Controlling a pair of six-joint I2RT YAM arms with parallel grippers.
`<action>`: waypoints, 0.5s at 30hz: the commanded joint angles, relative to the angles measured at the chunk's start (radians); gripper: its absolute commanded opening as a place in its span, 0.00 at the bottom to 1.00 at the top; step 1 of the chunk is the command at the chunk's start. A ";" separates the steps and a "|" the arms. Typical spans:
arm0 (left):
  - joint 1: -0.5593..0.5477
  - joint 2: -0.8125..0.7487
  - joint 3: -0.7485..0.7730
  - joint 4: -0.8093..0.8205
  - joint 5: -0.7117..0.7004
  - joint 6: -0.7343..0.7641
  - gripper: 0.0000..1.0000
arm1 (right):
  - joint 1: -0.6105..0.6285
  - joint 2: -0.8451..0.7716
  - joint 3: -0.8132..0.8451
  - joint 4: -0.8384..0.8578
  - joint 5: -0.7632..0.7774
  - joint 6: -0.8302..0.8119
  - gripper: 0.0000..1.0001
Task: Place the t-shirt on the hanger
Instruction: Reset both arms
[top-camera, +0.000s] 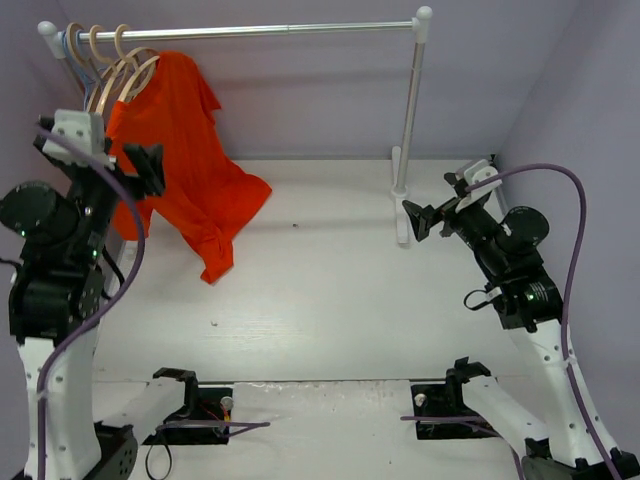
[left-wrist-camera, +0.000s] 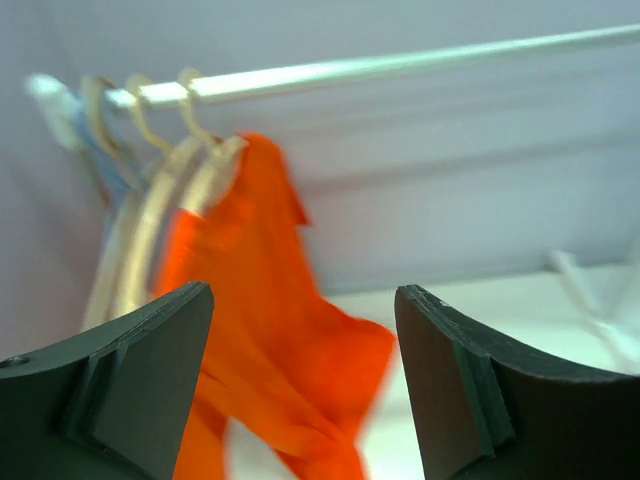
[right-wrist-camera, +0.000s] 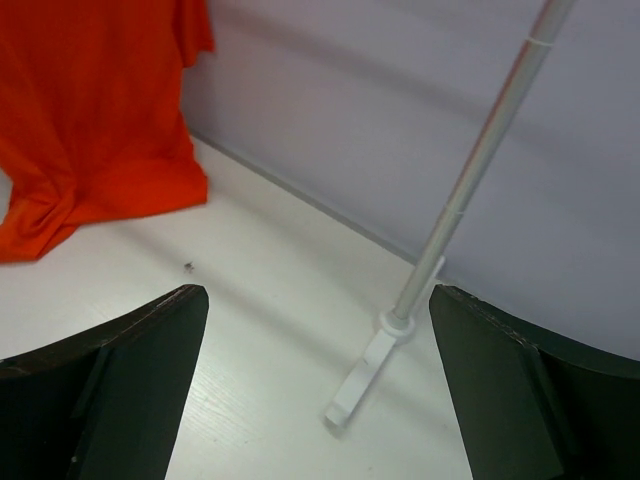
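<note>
The top view takes in the whole rack: the t-shirt (top-camera: 190, 150) hangs in the upper left from a pale wooden hanger (top-camera: 137, 76) on the rail (top-camera: 250, 32), and its lower hem is bunched on the counter (top-camera: 320, 290). More wooden hangers (top-camera: 100, 70) crowd the rail's left end. The left fingers (top-camera: 150, 168) overlap the shirt's left edge there, and contact cannot be judged.

The left wrist view shows the left fingers (left-wrist-camera: 130, 380) spread wide and holding nothing. The blurred t-shirt (left-wrist-camera: 262, 250) and hanger (left-wrist-camera: 205, 165) lie beyond the gap.

At centre right of the top view, the right fingers (top-camera: 420, 218) are well apart from the shirt, beside the rack post (top-camera: 410, 110). Its wrist view shows the right fingers (right-wrist-camera: 110, 390) wide and empty, with the t-shirt (right-wrist-camera: 90, 110) in the upper left and the post (right-wrist-camera: 480, 160) to the right.
</note>
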 joint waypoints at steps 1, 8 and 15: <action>-0.022 -0.056 -0.129 -0.097 0.176 -0.221 0.73 | 0.008 -0.049 0.028 0.058 0.164 0.038 1.00; -0.151 -0.208 -0.395 -0.215 0.187 -0.302 0.73 | 0.006 -0.153 -0.051 -0.014 0.241 0.084 1.00; -0.182 -0.390 -0.580 -0.313 0.001 -0.284 0.73 | 0.006 -0.244 -0.137 -0.103 0.407 0.217 1.00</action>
